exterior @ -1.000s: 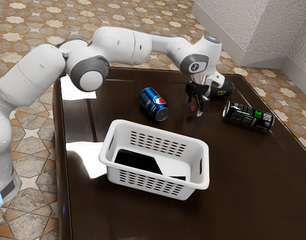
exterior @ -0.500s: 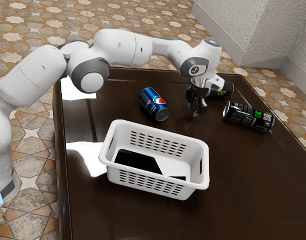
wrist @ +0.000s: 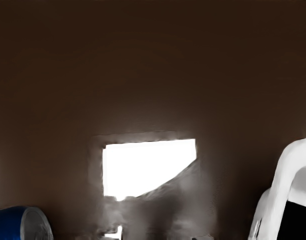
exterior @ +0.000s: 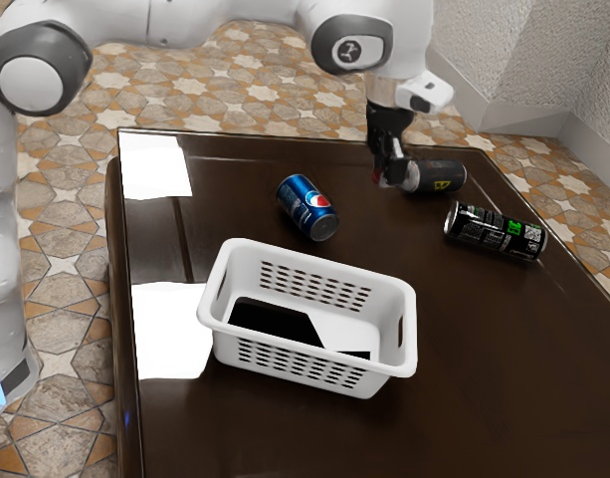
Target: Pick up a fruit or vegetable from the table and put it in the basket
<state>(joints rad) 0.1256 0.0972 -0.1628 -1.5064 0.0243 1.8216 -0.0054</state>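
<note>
My black gripper [exterior: 386, 177] is raised over the far part of the table, in front of the dark can lying there. It is shut on a small red fruit or vegetable [exterior: 378, 177], largely hidden by the fingers, so its kind cannot be told. The white basket [exterior: 309, 266] stands nearer the camera, lower and toward the exterior view's left. Dark patches show on its floor. In the wrist view, part of the basket [wrist: 283, 175] appears at the lower right corner.
A blue Pepsi can [exterior: 307, 208] lies between the gripper and the basket's far side; its end also appears in the wrist view [wrist: 35, 224]. Two dark cans, one with a yellow mark [exterior: 436, 177] and one with green print [exterior: 495, 231], lie toward the exterior view's right.
The fingers closed around the small red thing, and my hand has risen from the table with it. The basket and cans have stayed where they were.
</note>
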